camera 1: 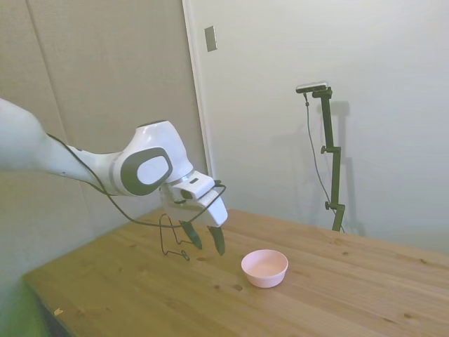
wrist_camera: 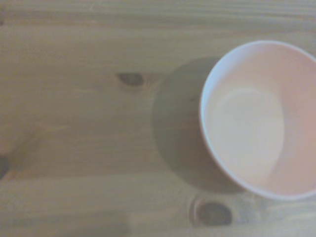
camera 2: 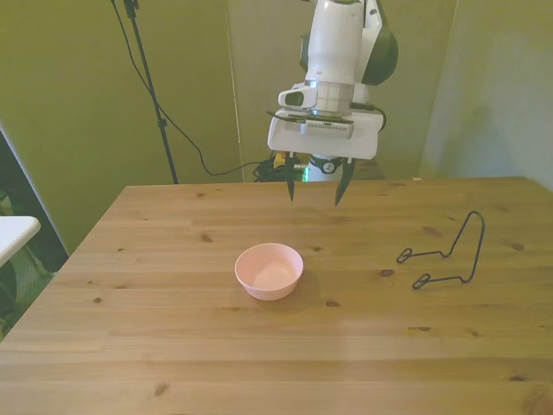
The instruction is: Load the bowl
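The pink bowl (camera 2: 269, 271) sits right side up on the wooden counter (camera 2: 173, 346), near the middle. Nothing is inside it. The wrist view looks down into the bowl (wrist_camera: 256, 118) from close by and shows its smooth pale inside, its white rim and its shadow on the wood.

The hand (camera 2: 314, 187) hangs in the air above the counter, behind the bowl and a bit toward the front view's right. Its two dark fingers point down and are spread wide apart, with nothing between them. In the side view the hand (camera 1: 204, 239) is up off the wood, near the bowl (camera 1: 264, 267) but not touching it.

A black wire rack (camera 2: 449, 255) stands on the counter, well apart from the bowl, on the front view's right.
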Controlling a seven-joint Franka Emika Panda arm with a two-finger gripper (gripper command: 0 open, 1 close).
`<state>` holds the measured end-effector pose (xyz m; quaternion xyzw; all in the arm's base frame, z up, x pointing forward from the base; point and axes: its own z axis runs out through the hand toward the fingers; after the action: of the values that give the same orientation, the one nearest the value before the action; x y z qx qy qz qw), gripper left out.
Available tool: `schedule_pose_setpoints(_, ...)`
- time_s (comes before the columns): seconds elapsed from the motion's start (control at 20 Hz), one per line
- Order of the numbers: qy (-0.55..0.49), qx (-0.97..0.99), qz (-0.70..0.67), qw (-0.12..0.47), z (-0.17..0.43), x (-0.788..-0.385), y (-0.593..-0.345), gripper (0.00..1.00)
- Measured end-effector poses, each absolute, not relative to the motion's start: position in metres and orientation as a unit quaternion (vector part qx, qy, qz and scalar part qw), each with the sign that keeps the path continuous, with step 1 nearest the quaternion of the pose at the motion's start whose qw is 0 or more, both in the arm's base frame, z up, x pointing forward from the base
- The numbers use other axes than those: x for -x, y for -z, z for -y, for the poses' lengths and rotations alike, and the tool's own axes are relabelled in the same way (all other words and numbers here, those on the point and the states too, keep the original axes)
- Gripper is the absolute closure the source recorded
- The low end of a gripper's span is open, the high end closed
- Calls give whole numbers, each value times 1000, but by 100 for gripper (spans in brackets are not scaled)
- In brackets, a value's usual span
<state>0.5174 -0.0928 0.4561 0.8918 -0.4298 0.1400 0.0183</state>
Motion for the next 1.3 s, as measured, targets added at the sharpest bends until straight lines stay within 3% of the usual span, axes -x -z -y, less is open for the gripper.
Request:
schedule_pose_setpoints(0.65, -138, -876, 461, 33, 118, -599, -388, 0)
schedule_pose_setpoints(0.7, -138, -875, 463, 35, 120, -601, -383, 100)
schedule_pose_setpoints(1.3, -136, -870, 471, 43, 132, -607, -371, 100)
